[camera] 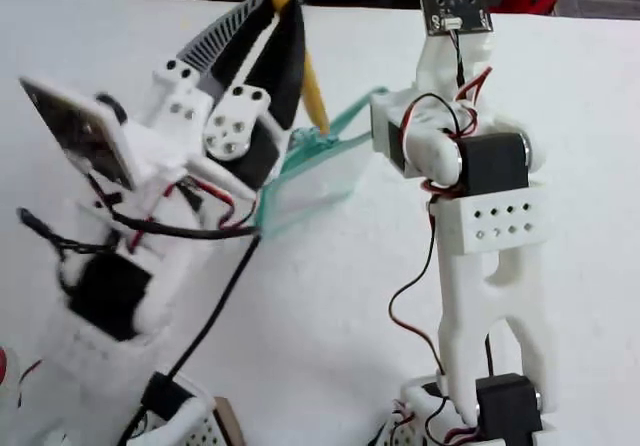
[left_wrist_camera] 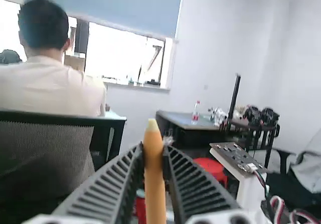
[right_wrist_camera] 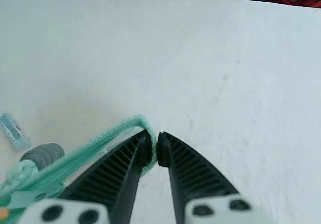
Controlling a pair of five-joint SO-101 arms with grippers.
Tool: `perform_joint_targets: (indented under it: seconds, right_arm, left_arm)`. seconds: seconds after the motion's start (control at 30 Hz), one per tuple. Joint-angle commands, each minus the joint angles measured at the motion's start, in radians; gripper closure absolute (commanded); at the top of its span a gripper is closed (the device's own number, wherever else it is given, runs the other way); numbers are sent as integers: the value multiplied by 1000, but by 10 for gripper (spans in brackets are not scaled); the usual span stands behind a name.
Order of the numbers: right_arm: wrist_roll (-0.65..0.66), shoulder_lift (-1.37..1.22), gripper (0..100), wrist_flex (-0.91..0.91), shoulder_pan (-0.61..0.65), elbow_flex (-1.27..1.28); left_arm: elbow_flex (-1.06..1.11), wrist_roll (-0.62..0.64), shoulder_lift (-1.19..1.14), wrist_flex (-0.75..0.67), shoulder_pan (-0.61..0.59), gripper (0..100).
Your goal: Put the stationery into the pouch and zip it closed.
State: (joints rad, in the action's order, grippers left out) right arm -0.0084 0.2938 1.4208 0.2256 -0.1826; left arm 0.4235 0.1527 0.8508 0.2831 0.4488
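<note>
The left claw (left_wrist_camera: 154,153) pinches a pencil (left_wrist_camera: 152,133), its lower end by the pouch (camera: 318,178). The right claw (right_wrist_camera: 153,142) is pressed onto the pouch's green cord (right_wrist_camera: 108,133), low over the table (right_wrist_camera: 210,53).

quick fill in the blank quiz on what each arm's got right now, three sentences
1. The left gripper is shut on a ____.
2. The right gripper is shut on the green edge of the ____.
3. Both arms stand at a ____ table.

Missing words: pencil; pouch; white.
</note>
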Motion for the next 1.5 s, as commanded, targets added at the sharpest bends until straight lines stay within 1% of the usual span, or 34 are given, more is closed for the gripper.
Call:
perform_joint_targets:
  seconds: [0.0, 0.1, 0.27, 0.33, 0.47, 0.53, 0.7, 0.83, 0.93, 1.0, 1.1, 1.2, 1.3, 1.33, 1.4, 1.47]
  right_arm:
    - [0, 5, 981, -24, -2, 32]
    - [0, 7, 981, -64, -2, 69]
    - [0, 12, 981, -96, -2, 100]
    - [0, 12, 981, -96, -5, 98]
    - [0, 12, 980, -97, -28, 97]
    - [-2, 12, 980, -97, -38, 97]
    - [-2, 12, 980, -97, -41, 97]
    - [-2, 8, 979, -99, -41, 97]
    - [0, 4, 980, -119, -41, 101]
    - [0, 2, 980, -124, -41, 103]
    - [0, 2, 980, -124, -41, 103]
    - [0, 2, 980, -124, -39, 103]
    - [0, 2, 980, -122, -41, 103]
    - [0, 2, 980, -120, -41, 103]
    - [0, 2, 980, -119, -41, 103]
    - [0, 2, 980, -119, -41, 104]
  left_arm:
    - [155, 6, 10, -264, -2, 976]
    - [166, 8, -64, -267, -5, 976]
    - [144, 2, -173, -353, -10, 976]
    - [153, 3, -194, -351, -2, 976]
    - [184, 2, -203, -359, 12, 976]
    - [199, 2, -205, -341, 13, 976]
    - [347, 2, -196, -328, 21, 976]
    - [408, 0, -154, -322, 21, 973]
    - [451, 2, -85, -318, 25, 906]
    - [473, 8, -33, -256, 33, 848]
    - [470, 3, 36, -123, 59, 834]
    - [470, 3, 105, -91, 50, 817]
    - [459, 3, 188, -63, -44, 811]
    - [439, 3, 211, -18, -74, 811]
    - [370, 2, 242, 118, -147, 799]
    - [275, 2, 229, 250, -252, 794]
